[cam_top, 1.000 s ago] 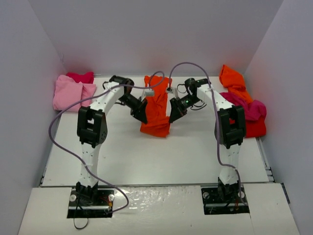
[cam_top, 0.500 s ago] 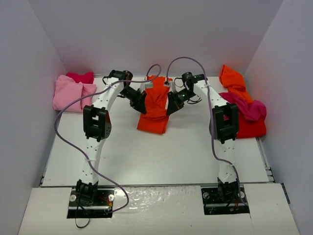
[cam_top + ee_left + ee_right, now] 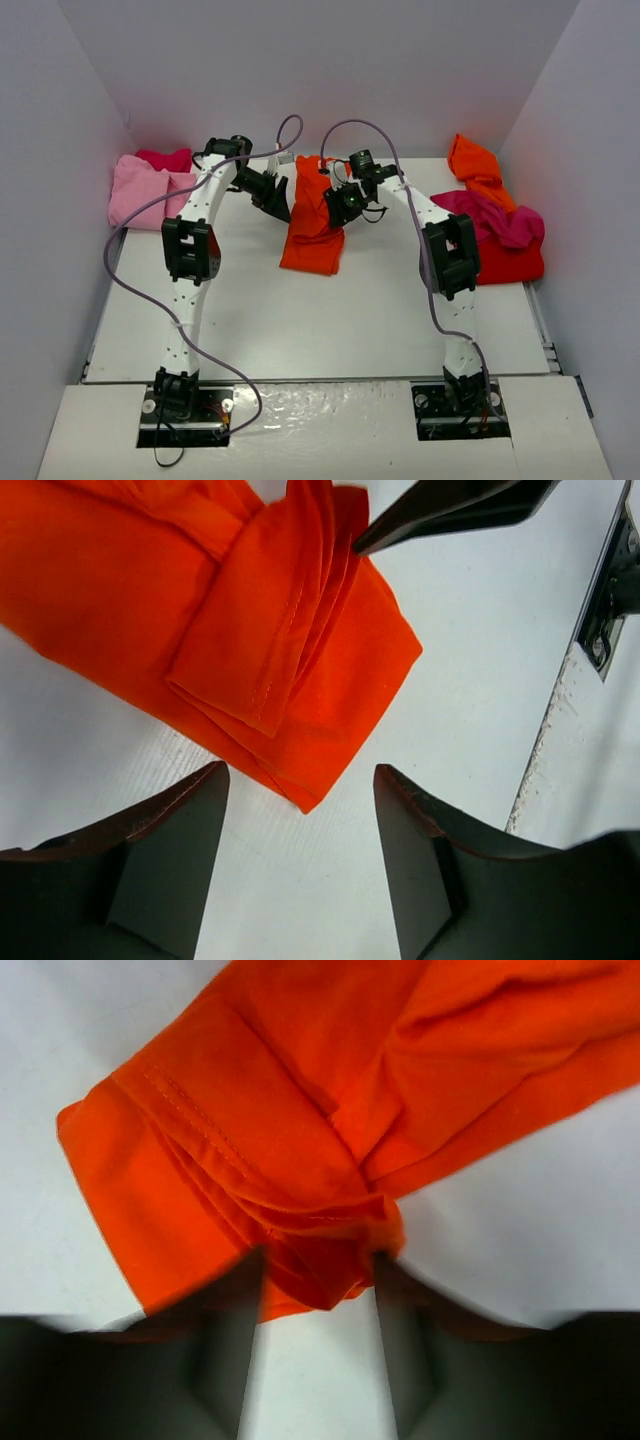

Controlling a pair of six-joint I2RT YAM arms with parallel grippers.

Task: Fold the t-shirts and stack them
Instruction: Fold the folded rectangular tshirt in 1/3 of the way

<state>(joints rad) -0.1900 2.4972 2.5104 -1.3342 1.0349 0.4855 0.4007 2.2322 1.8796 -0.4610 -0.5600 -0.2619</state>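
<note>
Shirt [image 3: 250,650], just ahead of my left hand [image 3: 300,770]: stitched seams only; no print, tag or logo I can read.
Pink pile [image 3: 140,190], well to the left of that hand: no lettering I can read.
Red pile [image 3: 510,240], far to its right: no lettering I can read.
Arms [image 3: 188,250]: no brand or number legible.

A white table [image 3: 300,320] is seen. A folded orange t-shirt [image 3: 312,240] is laid on its far middle. In the far left corner a light pink t-shirt [image 3: 135,192] is placed, a crimson t-shirt [image 3: 165,158] touching it behind. Along the right edge, a second orange t-shirt [image 3: 475,160], a magenta t-shirt [image 3: 500,215] and a red t-shirt [image 3: 518,263] are heaped together.
</note>
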